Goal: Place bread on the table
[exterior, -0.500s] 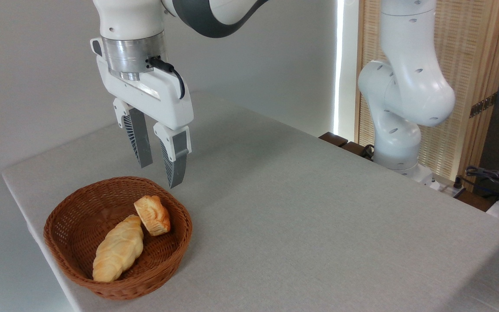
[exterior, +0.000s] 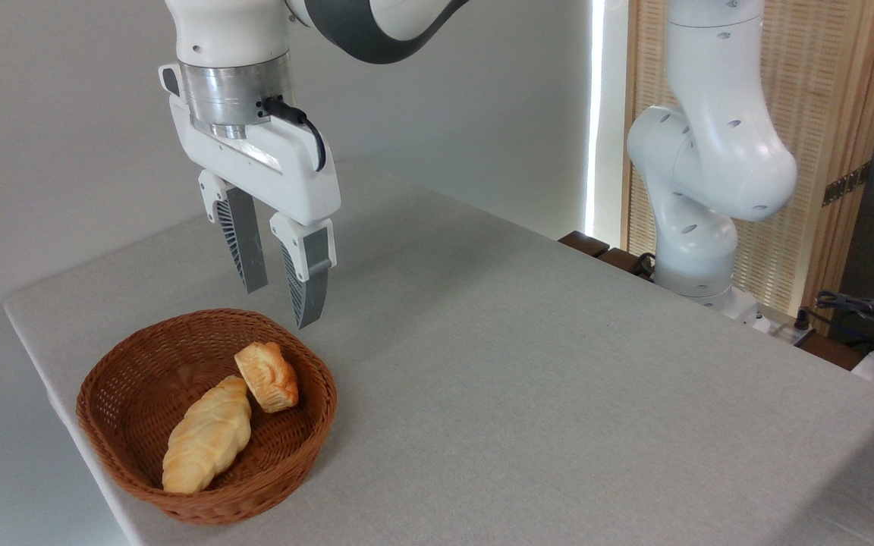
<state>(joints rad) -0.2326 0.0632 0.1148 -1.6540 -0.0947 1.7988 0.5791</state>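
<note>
A: Bread (exterior: 267, 376) sits in the basket (exterior: 126, 394). It is small and stubby, golden-orange, with lines cut in its top like a leaf.

B: Where in the basket is it?

A: At the back, on the right side. It leans up against the inside wall, tilted a bit.

B: Is it alone in there?

A: No. A longer loaf (exterior: 207, 445) lies in there too. That one is pale yellow and looks braided. Its top end touches the small bread. The long loaf runs down toward the front of the basket.

B: What is the basket like?

A: It is brown and woven, round and shallow. It stands on the tabletop (exterior: 528, 364), close to the front left corner.

B: And the tabletop?

A: It is big and flat, with a light grey-beige cloth over it. It has lots of bare cloth to the right of the basket.

B: Where is the end effector (exterior: 281, 302)?

A: Up in the air, over the back rim of the basket, above the small bread. It touches nothing.

B: Is it holding something?

A: No, it is empty. Its two grey fingers (exterior: 242, 241) point down with a gap between them, so it is fully open.

B: What else can you see?

A: The white arm (exterior: 710, 152) goes up out of the picture at the right. Its base stands past the far right edge of the tabletop. Behind it is a wooden screen (exterior: 831, 114) with thin slats. Some cables (exterior: 854, 307) lie at the far right.
</note>
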